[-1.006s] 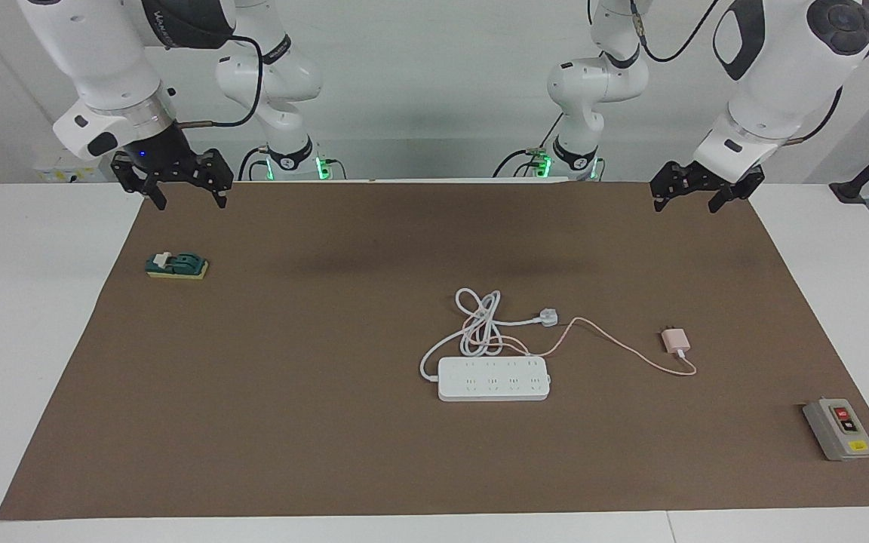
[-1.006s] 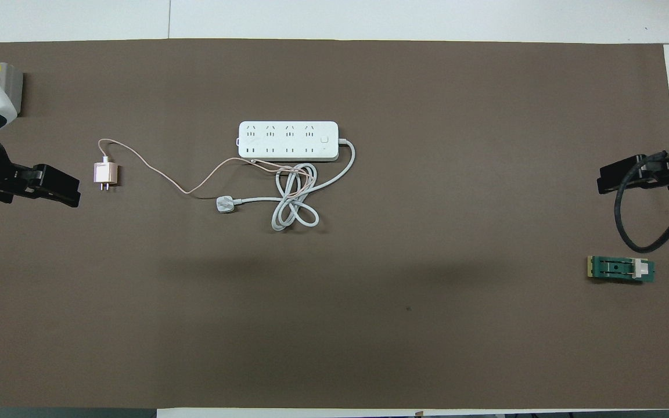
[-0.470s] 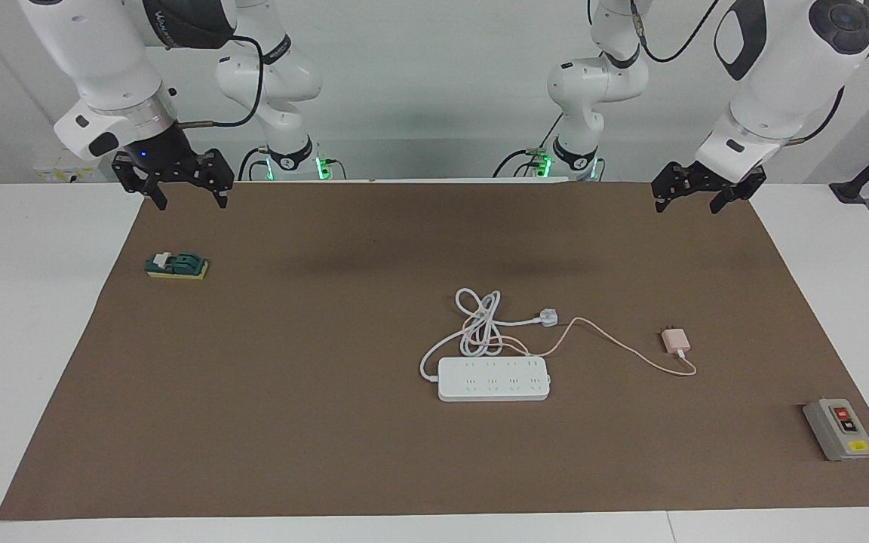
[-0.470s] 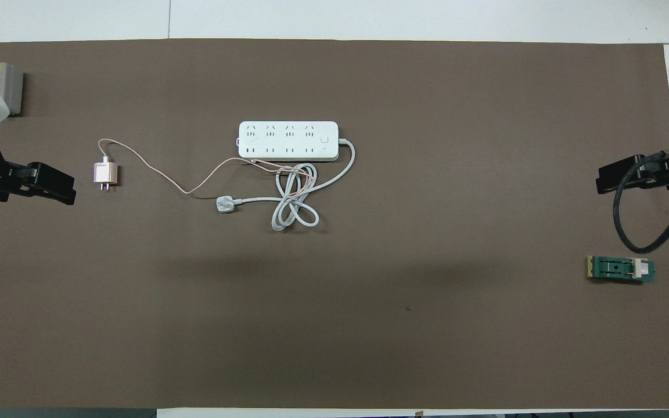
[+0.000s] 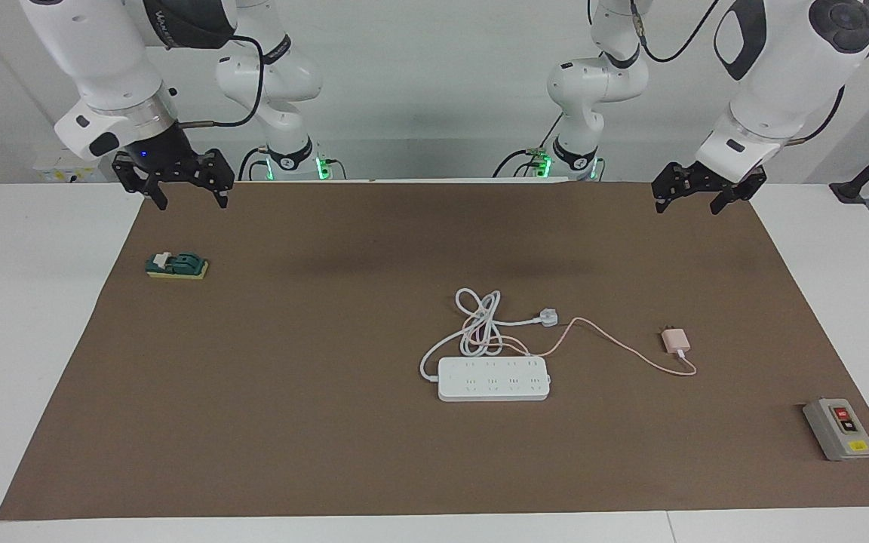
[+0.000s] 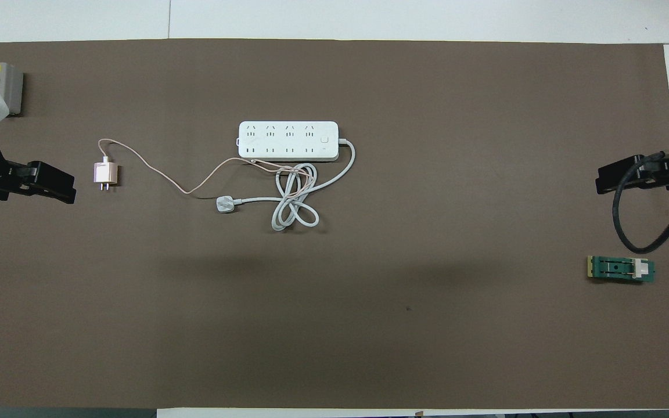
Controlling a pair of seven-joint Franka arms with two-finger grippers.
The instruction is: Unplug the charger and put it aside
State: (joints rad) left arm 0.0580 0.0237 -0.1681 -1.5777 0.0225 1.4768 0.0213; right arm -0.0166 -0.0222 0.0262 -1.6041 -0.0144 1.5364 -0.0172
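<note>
Unmoved since earlier, left pincer (image 5: 695, 197) hung spread and empty; right pincer (image 5: 184, 188) likewise; charger (image 5: 674, 340) lay unplugged, set aside.

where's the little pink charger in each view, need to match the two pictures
Facing view: the charger lies on the brown mat, unplugged, beside the power strip toward the left arm's end of the table, right of centre in the picture.
Overhead view: the charger sits left of centre, prongs toward the robots.
Shared landmark: the power strip; the thin pink cable runs from the charger toward it in both views.
</note>
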